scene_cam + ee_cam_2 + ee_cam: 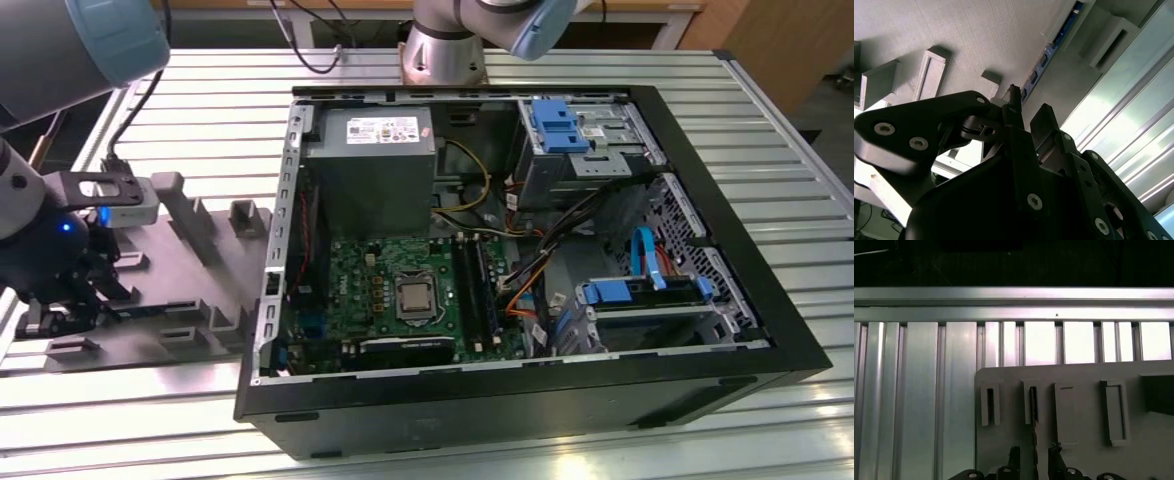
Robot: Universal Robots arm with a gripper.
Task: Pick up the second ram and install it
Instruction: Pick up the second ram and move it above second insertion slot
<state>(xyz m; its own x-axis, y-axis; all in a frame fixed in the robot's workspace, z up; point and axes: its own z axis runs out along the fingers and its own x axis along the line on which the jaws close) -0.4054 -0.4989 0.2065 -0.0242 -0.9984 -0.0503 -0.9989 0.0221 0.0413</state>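
Grey fixture [1079, 385] holds second ram [1033, 410] edge-on; pincer [1034, 450] spread astride, mostly cut off.

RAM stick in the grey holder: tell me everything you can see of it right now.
The RAM stick is a thin, dark strip standing on its long edge in a slot of the grey plastic holder. It is seen edge-on in the first wrist view. The second wrist view shows a bluish face with a row of small dark chips. The open gripper straddles one end, with a gap on each side.
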